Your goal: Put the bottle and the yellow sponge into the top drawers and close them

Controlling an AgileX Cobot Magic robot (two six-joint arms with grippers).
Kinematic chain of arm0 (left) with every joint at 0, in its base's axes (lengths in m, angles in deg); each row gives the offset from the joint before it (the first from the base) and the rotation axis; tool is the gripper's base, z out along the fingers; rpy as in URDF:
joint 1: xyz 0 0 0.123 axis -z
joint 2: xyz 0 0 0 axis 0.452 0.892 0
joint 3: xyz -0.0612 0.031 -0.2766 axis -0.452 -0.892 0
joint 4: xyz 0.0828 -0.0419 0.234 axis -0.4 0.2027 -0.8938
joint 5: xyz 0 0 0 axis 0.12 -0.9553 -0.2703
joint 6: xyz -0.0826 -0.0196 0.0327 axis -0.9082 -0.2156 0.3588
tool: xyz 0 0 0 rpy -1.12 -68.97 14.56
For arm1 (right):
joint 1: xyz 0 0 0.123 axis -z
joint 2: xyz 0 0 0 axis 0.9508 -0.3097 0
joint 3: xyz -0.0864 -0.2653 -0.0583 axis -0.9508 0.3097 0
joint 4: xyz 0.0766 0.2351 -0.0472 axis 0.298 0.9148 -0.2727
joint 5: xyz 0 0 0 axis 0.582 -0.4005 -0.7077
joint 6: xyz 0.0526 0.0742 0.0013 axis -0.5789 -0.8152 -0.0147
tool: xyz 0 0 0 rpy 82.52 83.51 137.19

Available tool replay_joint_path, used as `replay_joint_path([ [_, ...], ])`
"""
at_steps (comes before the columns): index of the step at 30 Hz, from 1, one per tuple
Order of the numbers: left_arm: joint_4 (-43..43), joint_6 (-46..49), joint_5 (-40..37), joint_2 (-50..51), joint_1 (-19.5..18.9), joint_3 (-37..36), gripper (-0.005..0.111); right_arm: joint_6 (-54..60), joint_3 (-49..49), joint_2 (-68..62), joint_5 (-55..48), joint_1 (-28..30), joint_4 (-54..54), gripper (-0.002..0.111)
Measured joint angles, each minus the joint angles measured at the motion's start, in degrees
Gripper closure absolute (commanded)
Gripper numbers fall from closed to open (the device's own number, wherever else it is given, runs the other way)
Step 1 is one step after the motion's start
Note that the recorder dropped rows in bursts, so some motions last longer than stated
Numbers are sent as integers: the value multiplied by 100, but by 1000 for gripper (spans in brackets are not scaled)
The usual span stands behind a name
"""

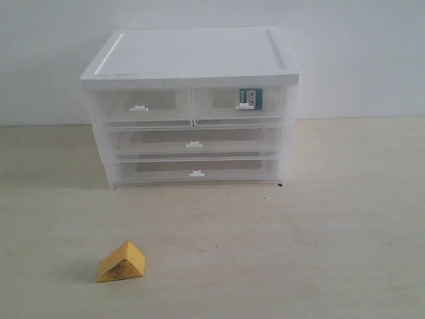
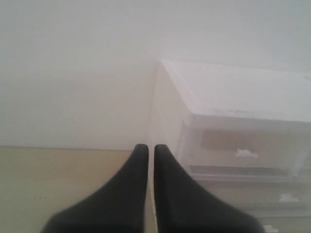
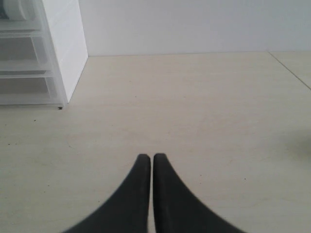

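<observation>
Bottle [image 1: 250, 98] already inside right top drawer [image 1: 214, 104] of cabinet [image 1: 192, 56]; sponge [image 1: 121, 262] loose before cabinet. Left gripper [image 2: 146, 148], right gripper [image 3: 146, 156] pinched together, empty. Next: spread left jaws, grasp sponge.

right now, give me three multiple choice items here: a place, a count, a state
1. Where does the yellow sponge lie?
A. in a top drawer
B. on the table, in front of the cabinet
C. on the cabinet's top
2. How many drawers does the cabinet have?
A. two
B. three
C. four
3. How is the left claw?
A. wide open
B. shut on the sponge
C. shut, holding nothing
Answers: 1 B, the exterior view shows it on the tabletop; 2 C, two top drawers above two full-width drawers; 3 C, its fingers nearly meet with nothing between.
</observation>
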Motion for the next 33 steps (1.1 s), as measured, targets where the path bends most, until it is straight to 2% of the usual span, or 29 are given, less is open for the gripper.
replay_joint_path([
  [6,113,421,470,940,629,188,102,0,0,0,0,0,0,108],
  [12,1397,1580,937,1667,1508,313,102,0,0,0,0,0,0,108],
  [20,2685,2257,2397,2629,2578,325,102,0,0,0,-11,0,0,108],
  [26,3020,2295,3214,3288,2975,402,102,0,0,0,-11,0,0,108],
  [33,3112,2295,3340,3900,3021,855,102,0,0,0,-11,0,0,108],
])
